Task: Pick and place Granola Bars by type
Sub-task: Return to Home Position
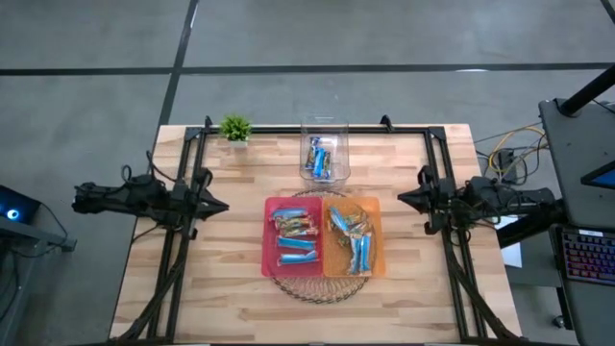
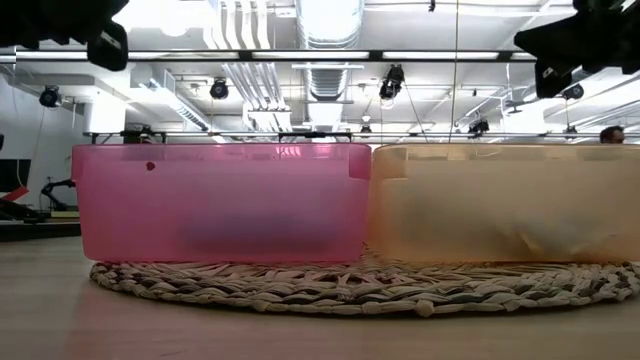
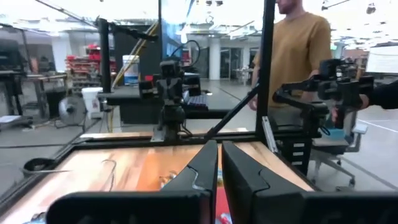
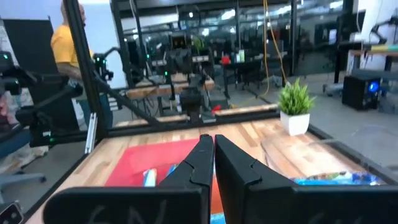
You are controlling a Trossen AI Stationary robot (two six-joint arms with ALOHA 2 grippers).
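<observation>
Left fingers (image 3: 200,171) closed, empty; right fingers (image 4: 198,163) likewise; granola bars (image 1: 298,257) in bins (image 1: 271,261).

A small potted plant (image 1: 234,128) stands near the far left corner of the wooden table (image 1: 221,279), and a round woven mat (image 1: 322,285) lies near its middle. A person (image 3: 298,50) in a mustard shirt stands beyond the table, and a keyboard (image 1: 586,258) sits off its right side.

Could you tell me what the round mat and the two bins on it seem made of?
The mat looks like woven rope or straw: coiled, braided strands. The pink bin and orange bin look like translucent plastic: blurred shapes show through.
</observation>
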